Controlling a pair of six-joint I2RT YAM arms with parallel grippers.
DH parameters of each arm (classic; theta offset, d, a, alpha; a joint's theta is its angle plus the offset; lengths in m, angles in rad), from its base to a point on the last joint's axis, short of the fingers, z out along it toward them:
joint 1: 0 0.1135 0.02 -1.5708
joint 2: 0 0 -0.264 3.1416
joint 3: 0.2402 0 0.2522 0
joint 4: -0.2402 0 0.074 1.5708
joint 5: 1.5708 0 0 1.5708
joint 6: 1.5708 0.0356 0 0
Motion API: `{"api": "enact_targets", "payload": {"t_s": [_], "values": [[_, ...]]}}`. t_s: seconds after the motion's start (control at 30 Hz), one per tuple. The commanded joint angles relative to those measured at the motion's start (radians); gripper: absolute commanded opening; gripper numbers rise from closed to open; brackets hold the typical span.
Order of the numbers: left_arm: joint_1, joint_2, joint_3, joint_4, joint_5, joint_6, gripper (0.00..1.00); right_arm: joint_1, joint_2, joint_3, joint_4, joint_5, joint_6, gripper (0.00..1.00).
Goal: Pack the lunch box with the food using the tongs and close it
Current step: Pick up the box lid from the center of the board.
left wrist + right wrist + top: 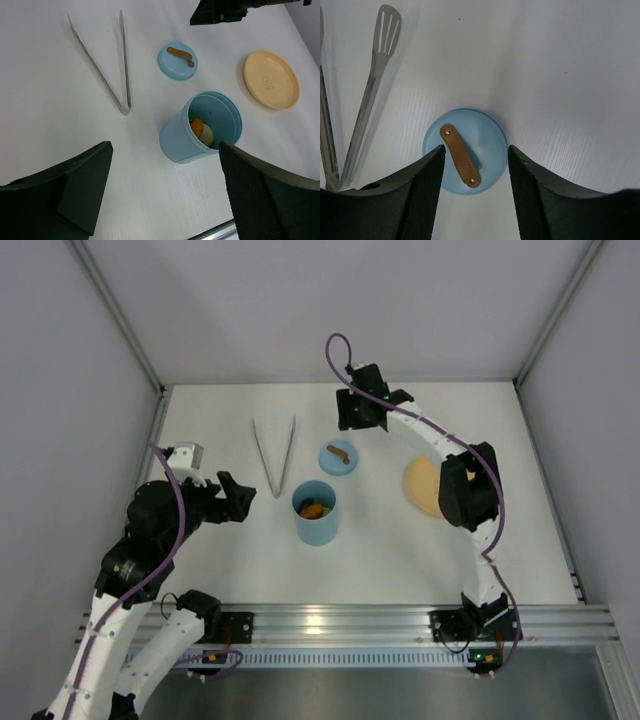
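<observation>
Food (200,131) sits in your uncovered lunch box (316,515) mid-worktop (400,550), tongs (275,455) lying beyond, to its left. Your right gripper (476,150) hangs over the detached lid (338,457), jaws apart; your left gripper (245,498) stands wide open nearby.

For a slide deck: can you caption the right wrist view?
Right gripper poised open over the blue lid, tongs lying alongside.

The left arm (130,560) bends at the near left, the left gripper (165,145) pointing right with jaws spread wide, while the right arm (468,485) arcs far toward the middle, the right gripper (476,149) aimed down, jaws partly apart.
</observation>
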State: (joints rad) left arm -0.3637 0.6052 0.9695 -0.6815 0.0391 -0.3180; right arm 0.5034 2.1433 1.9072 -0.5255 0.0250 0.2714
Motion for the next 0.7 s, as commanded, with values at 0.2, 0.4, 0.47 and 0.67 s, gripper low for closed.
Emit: {"api": "enact_targets", "payload": {"t_s": [0.2, 0.4, 0.47, 0.67], "values": [[0.002, -0.110, -0.118, 0.056, 0.042, -0.030, 0.92, 0.089, 0.015, -0.020, -0.013, 0.062, -0.034, 0.50], [0.002, -0.131, -0.120, 0.051, 0.053, -0.032, 0.92, 0.092, 0.036, -0.056, -0.013, 0.085, -0.035, 0.50], [0.002, -0.139, -0.121, 0.053, 0.051, -0.030, 0.92, 0.092, 0.044, -0.066, -0.008, 0.079, -0.040, 0.49], [0.002, -0.142, -0.129, 0.059, 0.053, -0.029, 0.92, 0.092, 0.066, -0.080, 0.001, 0.070, -0.046, 0.46]]}}
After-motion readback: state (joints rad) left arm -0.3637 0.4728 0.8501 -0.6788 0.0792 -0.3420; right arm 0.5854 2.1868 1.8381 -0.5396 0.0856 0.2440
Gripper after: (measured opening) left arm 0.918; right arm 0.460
